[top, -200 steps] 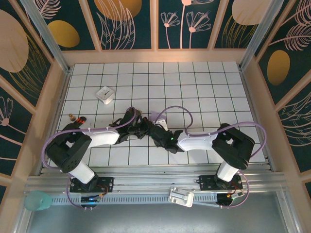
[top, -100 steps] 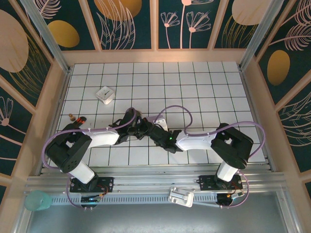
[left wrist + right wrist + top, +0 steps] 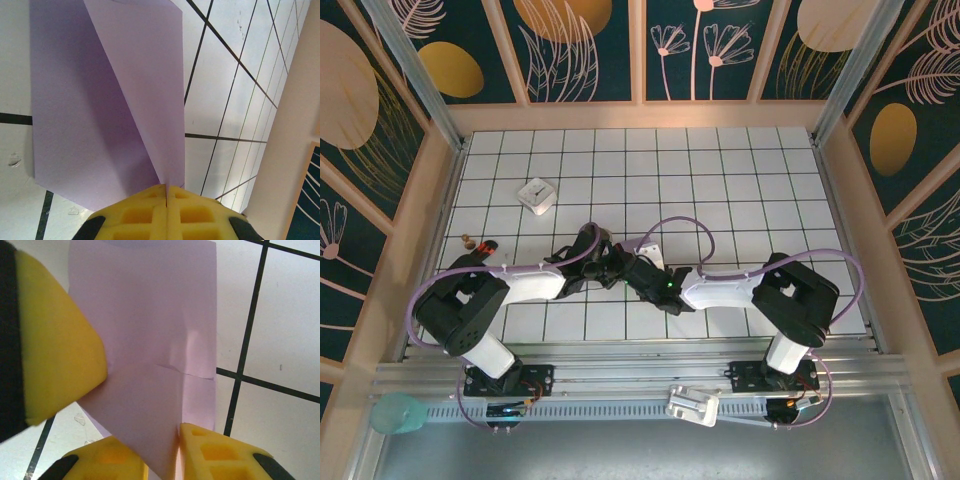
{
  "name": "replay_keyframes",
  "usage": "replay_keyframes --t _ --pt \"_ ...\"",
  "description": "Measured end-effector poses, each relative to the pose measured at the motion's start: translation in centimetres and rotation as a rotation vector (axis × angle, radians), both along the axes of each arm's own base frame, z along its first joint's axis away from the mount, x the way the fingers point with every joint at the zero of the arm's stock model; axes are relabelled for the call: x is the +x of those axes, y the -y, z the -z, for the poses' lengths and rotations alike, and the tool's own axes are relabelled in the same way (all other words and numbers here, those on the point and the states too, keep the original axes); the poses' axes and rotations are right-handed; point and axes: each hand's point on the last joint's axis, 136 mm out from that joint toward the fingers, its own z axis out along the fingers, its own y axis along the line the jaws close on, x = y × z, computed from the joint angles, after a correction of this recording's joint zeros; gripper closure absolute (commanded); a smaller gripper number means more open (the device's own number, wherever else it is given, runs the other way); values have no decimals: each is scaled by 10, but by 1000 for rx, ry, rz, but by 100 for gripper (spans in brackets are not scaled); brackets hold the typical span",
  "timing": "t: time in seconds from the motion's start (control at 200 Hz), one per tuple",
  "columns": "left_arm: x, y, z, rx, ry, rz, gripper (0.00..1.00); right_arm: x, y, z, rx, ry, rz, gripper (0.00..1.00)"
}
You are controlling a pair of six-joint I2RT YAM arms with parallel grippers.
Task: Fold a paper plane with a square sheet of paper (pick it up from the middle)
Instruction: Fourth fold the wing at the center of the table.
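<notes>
Top external: the left gripper (image 3: 608, 262) and right gripper (image 3: 632, 270) are found tip to tip over the near middle of the tiled table (image 3: 740, 180).

Left wrist: the folded lavender sheet of paper (image 3: 100, 125) is pinched between the left gripper's pressed-together yellow pads (image 3: 145, 215), with one flap raised off the tiles.

Right wrist: the sheet is seen passing between the right gripper's narrowly parted pads (image 3: 220, 455). Whether they clamp it cannot be told.

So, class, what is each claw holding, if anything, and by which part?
The left claw pinches the purple paper by its raised fold's near end. The paper also sits inside the right claw; whether that one grips cannot be told.
</notes>
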Motion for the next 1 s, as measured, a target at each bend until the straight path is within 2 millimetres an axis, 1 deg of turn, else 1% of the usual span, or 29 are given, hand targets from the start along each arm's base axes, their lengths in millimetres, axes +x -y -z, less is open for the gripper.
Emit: replay_keyframes --t 0.095,0.23,0.485,0.585,0.766,1.001 --pt "0 0 0 0 0 0 100 0 0 1 -2 -1 0 84" --pt "0 0 0 0 0 1 100 0 0 2 -4 -2 0 85" --pt "0 0 0 1 0 1 100 0 0 2 -10 0 -6 76" --pt "0 0 0 2 1 2 100 0 1 2 -17 4 -13 76" --pt "0 0 3 6 -3 3 100 0 1 2 -30 8 -29 79" --pt "-1 -1 6 13 -9 4 100 1 1 1 -46 15 -47 89"
